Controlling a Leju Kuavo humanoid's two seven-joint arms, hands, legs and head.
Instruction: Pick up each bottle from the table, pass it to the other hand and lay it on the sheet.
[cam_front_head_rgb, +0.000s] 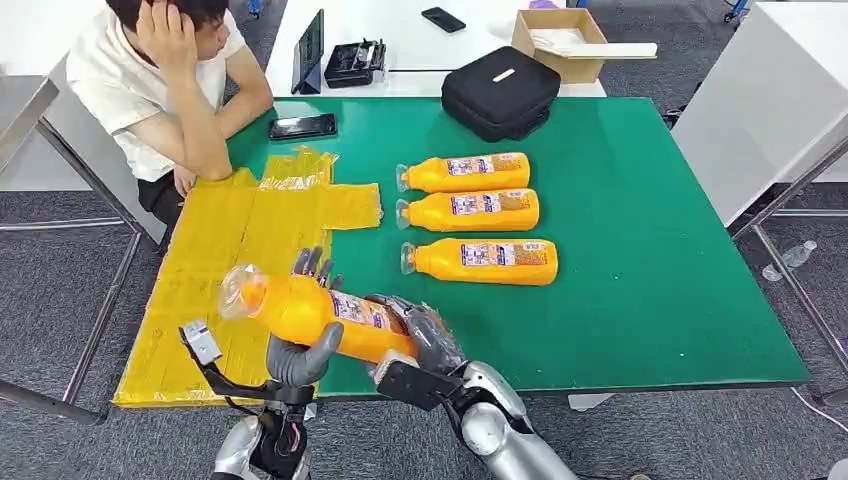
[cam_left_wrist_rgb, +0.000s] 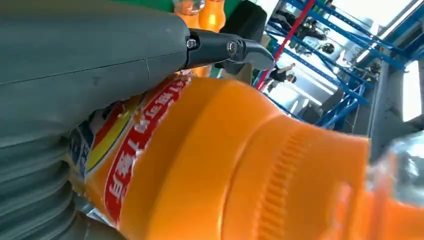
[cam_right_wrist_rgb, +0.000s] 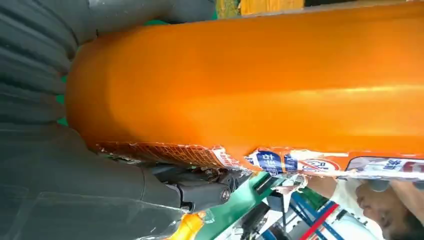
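Held bottle spans both hands above worktop near edge, long axis crosswise, cap end past left hand. Left hand grasps mid-body; right hand grasps base end. Yellow sheet lies just beyond and outboard of left hand.

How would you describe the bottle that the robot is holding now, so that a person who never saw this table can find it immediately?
Start at the green table and go to its near edge, beside the yellow sheet. There the left hand and the right hand both grip one orange bottle. Unlike the three bottles lying in a row on the table, it is lifted and tilted.
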